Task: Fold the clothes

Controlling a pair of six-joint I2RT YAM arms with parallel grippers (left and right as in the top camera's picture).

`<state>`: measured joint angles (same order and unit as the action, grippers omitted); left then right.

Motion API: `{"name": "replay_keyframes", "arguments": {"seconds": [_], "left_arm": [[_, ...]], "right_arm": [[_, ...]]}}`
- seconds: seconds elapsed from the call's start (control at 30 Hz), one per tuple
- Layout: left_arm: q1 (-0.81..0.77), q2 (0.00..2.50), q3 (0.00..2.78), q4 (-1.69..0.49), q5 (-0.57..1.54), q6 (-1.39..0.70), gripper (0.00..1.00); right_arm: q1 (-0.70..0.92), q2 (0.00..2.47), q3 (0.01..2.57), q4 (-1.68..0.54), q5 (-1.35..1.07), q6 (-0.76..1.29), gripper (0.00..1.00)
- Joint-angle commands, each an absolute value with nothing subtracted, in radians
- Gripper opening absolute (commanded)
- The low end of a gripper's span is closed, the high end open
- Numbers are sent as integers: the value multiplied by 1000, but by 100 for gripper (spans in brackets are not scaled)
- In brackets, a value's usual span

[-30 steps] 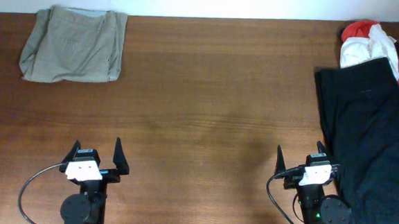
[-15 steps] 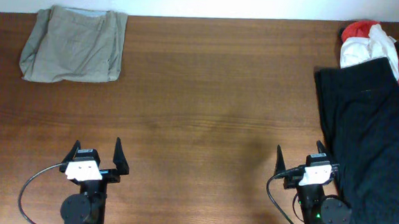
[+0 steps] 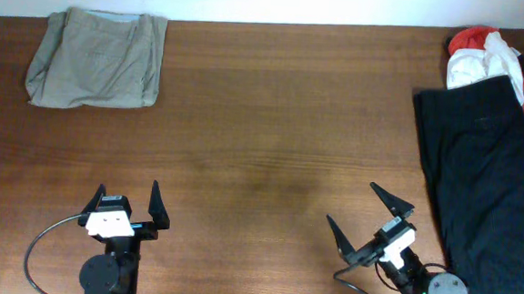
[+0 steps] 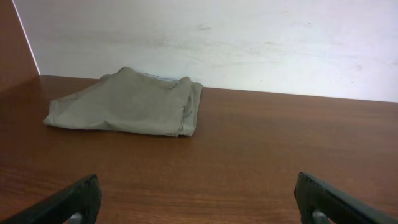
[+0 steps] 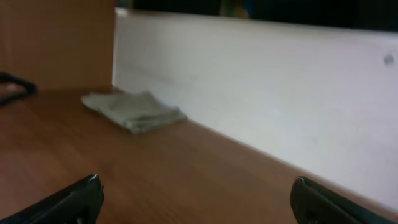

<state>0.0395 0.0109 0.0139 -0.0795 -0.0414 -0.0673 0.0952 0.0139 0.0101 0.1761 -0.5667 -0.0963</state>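
Brown wooden worktop (image 3: 282, 121). Black garment (image 3: 479, 169) spread along right edge, far to near. Khaki-beige garment (image 3: 99, 59) folded at far left corner. Red garment (image 3: 474, 37) and white garment (image 3: 481, 67) bunched far right, touching black one. Left fingers (image 3: 156, 202) spread, near left, empty. Right fingers (image 3: 392, 200) spread, angled leftward, near right, empty.

Khaki-beige garment (image 3: 97, 59): folded into a flat, roughly square stack, far-left corner of the tabletop (image 3: 272, 129), next to the far edge. Black garment (image 3: 483, 179): large, plain, unfolded, laid out long along the right edge from far to near, running off the overhead view. White garment (image 3: 475, 69): crumpled, far-right corner, touching the black one's far end. Red garment (image 3: 474, 37): bunched behind the white, with a strip showing along the black one's right side.
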Motion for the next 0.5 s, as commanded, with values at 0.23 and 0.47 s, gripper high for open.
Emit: {"name": "replay_keyframes", "arguments": {"seconds": [0.23, 0.47], "left_arm": [[37, 6, 9, -80, -49, -51, 99], [37, 6, 9, -80, -49, -51, 99]], "right_arm": [[104, 12, 74, 345, -315, 15, 99], [104, 307, 338, 341, -219, -52, 99]]}}
